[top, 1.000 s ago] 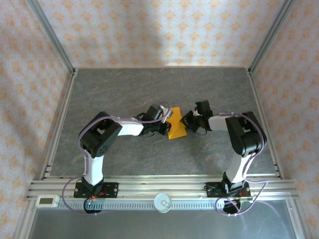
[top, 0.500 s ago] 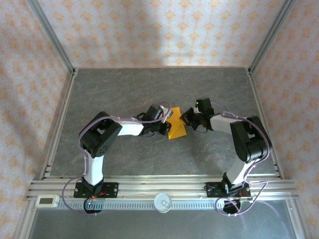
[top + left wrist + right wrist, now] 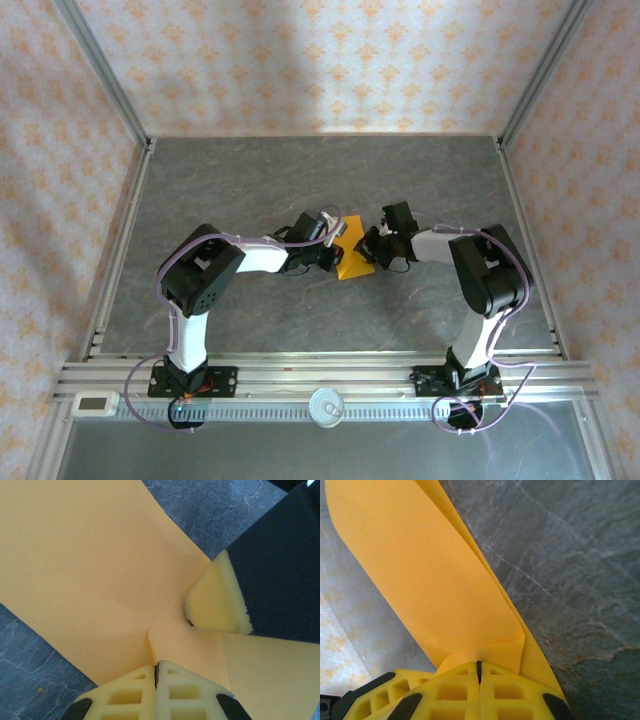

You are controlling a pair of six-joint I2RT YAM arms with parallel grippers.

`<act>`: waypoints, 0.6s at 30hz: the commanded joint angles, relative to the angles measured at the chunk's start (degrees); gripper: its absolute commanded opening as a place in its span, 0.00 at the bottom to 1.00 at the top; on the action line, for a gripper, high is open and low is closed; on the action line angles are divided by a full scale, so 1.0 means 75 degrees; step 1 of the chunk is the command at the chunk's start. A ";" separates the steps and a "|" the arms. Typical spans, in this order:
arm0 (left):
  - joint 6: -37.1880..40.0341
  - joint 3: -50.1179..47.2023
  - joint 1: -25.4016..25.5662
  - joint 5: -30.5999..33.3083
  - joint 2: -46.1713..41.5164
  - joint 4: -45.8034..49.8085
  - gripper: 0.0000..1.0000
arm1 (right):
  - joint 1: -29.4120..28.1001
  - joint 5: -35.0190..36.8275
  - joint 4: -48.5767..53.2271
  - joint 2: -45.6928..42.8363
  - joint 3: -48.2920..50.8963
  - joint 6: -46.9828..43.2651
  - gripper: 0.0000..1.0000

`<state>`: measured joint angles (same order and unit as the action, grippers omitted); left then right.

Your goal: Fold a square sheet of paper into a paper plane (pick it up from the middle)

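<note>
Left gripper (image 3: 335, 242): clenched on the paper's (image 3: 353, 262) left edge. In the left wrist view the pads meet flush at (image 3: 156, 669), with the sheet (image 3: 75, 555) fanning out from the pinch and a small pucker right at the tips.

Paper: mid-table (image 3: 250, 190), spanning the gap between the two grippers. Can't tell if its far edge rests on the surface or hangs clear.

Right gripper (image 3: 376, 246): shut and sliding over the sheet, pressing the fold down. Its pad (image 3: 217, 600) presses the sheet just beside the left pinch. In the right wrist view the tips (image 3: 479, 666) are shut on top of a doubled layer, with the paper (image 3: 420, 580) curling over itself.

My read: mid-fold, early in the task, no dart shape yet.

To do this step well:
- Keep the left pinch steady as the right gripper presses. The grippers sit close, so any skew will twist or tear thin paper.
- Line up the edges of the two layers before flattening. A crooked centre crease spoils every later fold.
- Bring the fold down to the table and press along it, not across.
- Release the left side only once the crease is set.
</note>
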<state>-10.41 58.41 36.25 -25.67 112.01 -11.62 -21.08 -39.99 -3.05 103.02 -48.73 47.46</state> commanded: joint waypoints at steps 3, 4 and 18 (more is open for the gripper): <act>0.0029 0.0051 -0.0017 -0.0063 0.0215 0.0704 0.00 | -0.0003 0.0716 0.0566 0.0199 0.0497 -0.0241 0.00; 0.0021 0.0087 -0.0013 -0.0035 0.0154 0.0754 0.01 | -0.0008 0.0715 0.0495 0.0200 0.0569 -0.0223 0.00; -0.1426 0.0235 -0.0064 0.0799 -0.1365 0.1137 0.47 | -0.0001 0.0675 -0.0113 0.0068 0.1070 0.0128 0.00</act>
<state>-16.69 59.42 36.32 -21.91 105.25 -4.71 -21.08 -39.79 -11.18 102.06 -43.81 47.57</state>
